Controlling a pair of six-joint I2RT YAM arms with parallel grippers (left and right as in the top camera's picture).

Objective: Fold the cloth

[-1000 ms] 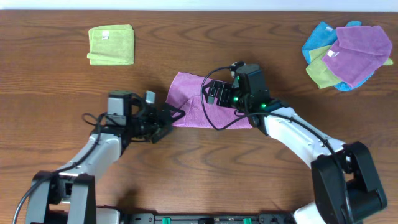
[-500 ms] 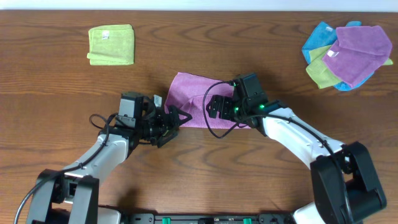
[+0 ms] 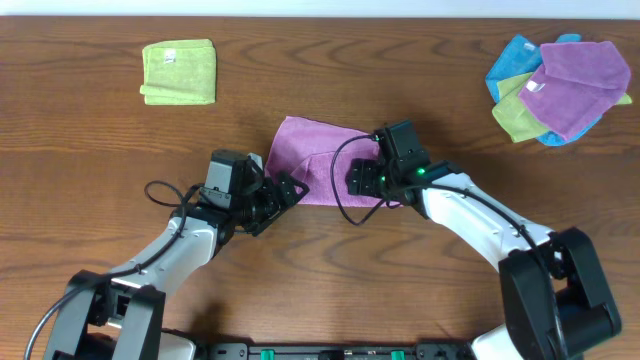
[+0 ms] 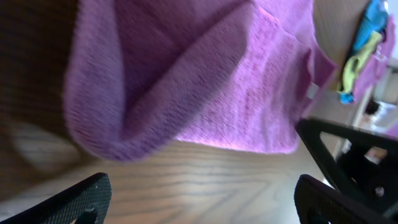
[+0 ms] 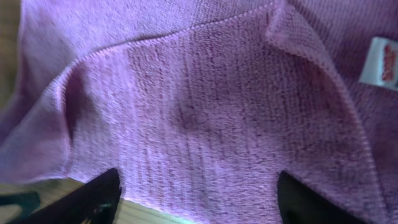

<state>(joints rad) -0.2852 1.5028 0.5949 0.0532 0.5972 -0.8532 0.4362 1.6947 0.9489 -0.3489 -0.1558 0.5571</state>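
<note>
The orchid cloth [image 3: 305,150] lies rumpled and partly doubled over at the table's middle. My left gripper [image 3: 285,190] is open at the cloth's front-left corner. In the left wrist view the cloth [image 4: 205,81] lies just ahead of the open fingers [image 4: 202,199], which are over bare wood. My right gripper [image 3: 362,180] is open over the cloth's front-right part. In the right wrist view the cloth [image 5: 205,106] fills the frame between the spread fingers [image 5: 199,199], with a white tag [image 5: 379,62] at the right. Both grippers hold nothing.
A lime-green folded cloth [image 3: 178,71] lies at the back left. A pile of cloths [image 3: 560,88], blue, green and lilac-violet on top, lies at the back right. The table is brown wood [image 3: 120,140].
My left gripper has moved down slightly at the cloth's front-left corner. My right gripper has shifted slightly right and toward the front edge of the cloth.
</note>
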